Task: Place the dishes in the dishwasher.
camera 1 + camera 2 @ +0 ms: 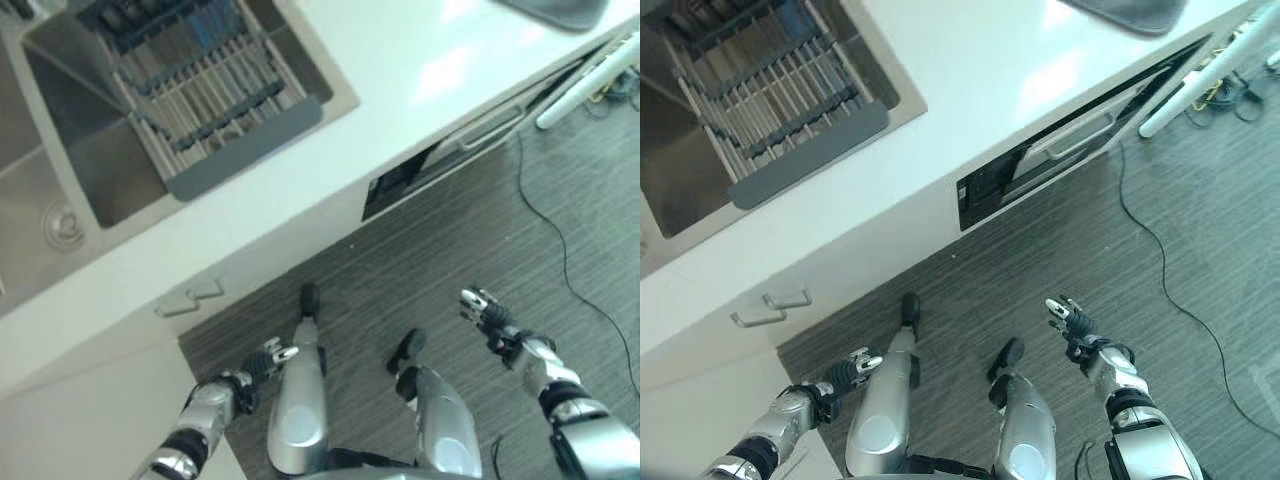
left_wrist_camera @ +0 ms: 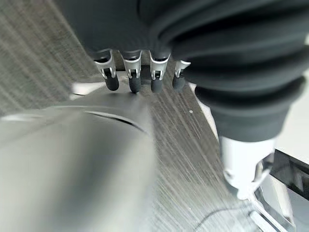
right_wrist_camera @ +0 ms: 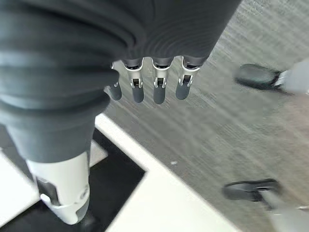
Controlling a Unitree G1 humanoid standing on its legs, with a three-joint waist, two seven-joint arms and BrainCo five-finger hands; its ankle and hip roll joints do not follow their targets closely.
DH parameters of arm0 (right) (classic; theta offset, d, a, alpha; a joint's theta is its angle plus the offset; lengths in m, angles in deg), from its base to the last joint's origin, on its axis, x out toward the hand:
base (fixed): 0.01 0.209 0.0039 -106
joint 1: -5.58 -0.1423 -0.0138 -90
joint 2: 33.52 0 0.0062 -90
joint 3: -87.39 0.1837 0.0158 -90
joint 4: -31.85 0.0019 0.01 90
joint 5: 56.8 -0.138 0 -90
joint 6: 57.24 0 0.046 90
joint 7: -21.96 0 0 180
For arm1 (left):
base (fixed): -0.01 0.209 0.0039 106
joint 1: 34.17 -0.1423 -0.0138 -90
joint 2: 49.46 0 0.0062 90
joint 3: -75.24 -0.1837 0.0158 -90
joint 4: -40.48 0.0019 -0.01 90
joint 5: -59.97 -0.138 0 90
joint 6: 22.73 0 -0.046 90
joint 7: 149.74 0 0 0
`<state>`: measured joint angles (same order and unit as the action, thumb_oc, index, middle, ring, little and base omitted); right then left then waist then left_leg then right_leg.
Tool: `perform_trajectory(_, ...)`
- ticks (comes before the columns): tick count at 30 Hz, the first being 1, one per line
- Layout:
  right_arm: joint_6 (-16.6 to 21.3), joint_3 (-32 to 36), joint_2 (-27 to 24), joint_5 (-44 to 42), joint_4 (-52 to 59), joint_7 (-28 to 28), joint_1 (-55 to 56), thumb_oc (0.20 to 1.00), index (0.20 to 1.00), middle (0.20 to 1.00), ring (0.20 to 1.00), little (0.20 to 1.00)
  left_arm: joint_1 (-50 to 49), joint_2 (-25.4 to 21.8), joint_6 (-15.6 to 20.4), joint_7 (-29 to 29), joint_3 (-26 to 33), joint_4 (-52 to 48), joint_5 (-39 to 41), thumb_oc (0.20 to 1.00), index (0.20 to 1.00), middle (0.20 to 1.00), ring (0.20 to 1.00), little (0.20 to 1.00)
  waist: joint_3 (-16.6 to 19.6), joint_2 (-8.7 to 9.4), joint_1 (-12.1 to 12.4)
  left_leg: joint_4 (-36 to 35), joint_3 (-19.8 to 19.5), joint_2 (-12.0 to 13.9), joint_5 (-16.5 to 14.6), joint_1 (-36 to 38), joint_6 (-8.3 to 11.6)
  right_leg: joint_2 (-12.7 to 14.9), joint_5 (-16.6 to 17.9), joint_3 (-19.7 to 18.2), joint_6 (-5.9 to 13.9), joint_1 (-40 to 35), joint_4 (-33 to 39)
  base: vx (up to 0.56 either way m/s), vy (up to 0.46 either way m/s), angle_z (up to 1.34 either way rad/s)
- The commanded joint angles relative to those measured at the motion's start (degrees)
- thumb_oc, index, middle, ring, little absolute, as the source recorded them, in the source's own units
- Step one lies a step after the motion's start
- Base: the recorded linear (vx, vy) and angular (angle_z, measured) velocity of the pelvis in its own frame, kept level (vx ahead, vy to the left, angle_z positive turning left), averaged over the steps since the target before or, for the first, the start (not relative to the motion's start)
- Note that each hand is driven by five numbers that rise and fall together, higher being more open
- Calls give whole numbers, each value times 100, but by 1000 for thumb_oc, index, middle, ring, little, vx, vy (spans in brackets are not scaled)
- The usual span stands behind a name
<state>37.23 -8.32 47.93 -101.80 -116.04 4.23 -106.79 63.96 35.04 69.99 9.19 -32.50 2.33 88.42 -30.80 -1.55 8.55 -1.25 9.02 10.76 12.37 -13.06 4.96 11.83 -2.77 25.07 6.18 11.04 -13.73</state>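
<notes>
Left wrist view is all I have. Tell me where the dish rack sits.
Observer: The grey slatted dish rack sits in the steel sink, set in the white counter.
Operator: Report the dishwasher.
Observer: The white-fronted dishwasher door under the counter is ajar, with a dark gap showing.
Operator: Give me the right hand.
Observer: The right hand is open and holds nothing, above the dark striped floor.

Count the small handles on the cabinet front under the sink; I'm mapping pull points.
2. One handle sits on the white cabinet front below the sink, the other handle just beside it. More may be hidden.
</notes>
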Motion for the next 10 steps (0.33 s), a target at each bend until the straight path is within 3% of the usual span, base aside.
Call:
perform_trajectory(1,234,9,-31,142,56,21,-82,1000,1000,1000,1000,1000,105,259,-75,-326,-159,176,-57,1000,1000,1000,1000,1000,329,-40,-51,58,386,-155,-692,317,79,232,318,-145,474,-185,418,-16,7,-40)
perform_trajectory(4,134,126,225,423,-294,138,386,1000,1000,1000,1000,1000,42,413,81,-344,-84,440,-489,1000,1000,1000,1000,1000,611,-75,-276,37,532,-140,-817,695,107,243,343,-213,454,-478,597,-11,-47,-10)
perform_trajectory(10,-51,331,586,451,-900,696,1128,1000,1000,1000,1000,1000,-206,587,19,-463,11,520,-599,1000,1000,1000,1000,1000,1027,-129,-576,-75,660,-115,-888,1227,132,213,368,-389,410,-905,798,54,-41,-20)
